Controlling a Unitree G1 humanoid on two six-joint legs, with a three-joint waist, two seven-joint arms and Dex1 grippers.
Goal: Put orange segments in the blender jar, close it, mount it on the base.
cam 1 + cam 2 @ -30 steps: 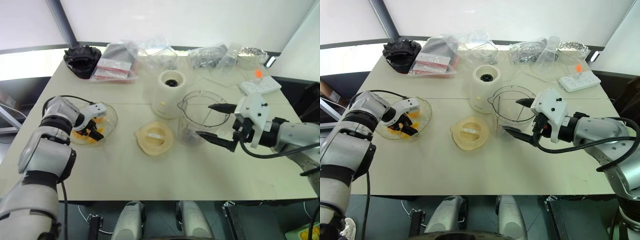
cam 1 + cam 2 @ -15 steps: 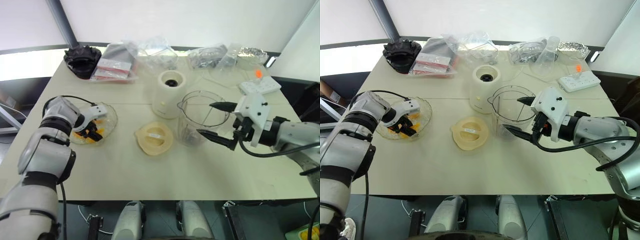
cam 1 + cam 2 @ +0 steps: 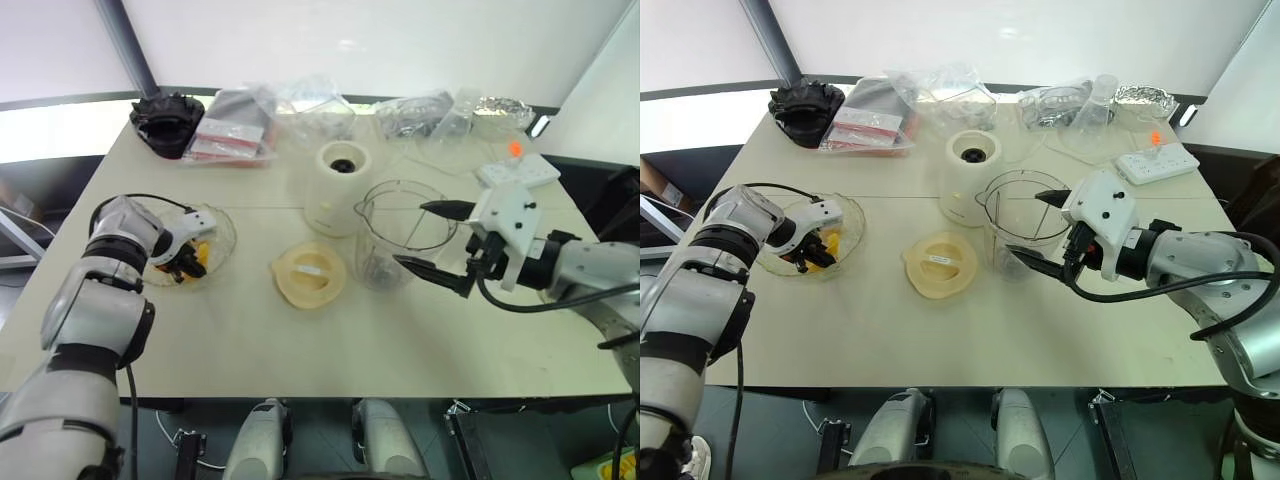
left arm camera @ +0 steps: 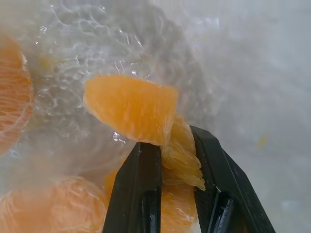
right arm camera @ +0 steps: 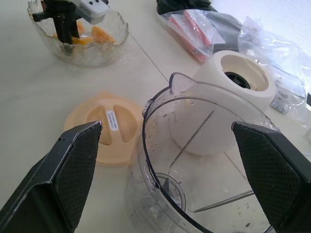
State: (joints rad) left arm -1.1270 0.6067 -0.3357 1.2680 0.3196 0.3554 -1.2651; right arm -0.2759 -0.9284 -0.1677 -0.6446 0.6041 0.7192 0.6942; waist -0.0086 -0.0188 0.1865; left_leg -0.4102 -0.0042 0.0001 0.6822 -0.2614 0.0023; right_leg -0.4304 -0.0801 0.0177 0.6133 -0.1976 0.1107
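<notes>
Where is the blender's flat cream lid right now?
In the left eye view the lid lies flat on the table, just left of the blender jar and in front of the base.

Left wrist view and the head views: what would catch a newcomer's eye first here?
The left gripper, down in the glass dish at the table's left, has its jaws shut on an orange segment, with more segments around it. At the table's centre the right gripper holds its jaws wide either side of the empty blender jar. The cream lid lies flat beside the jar, and the base stands just behind.
</notes>
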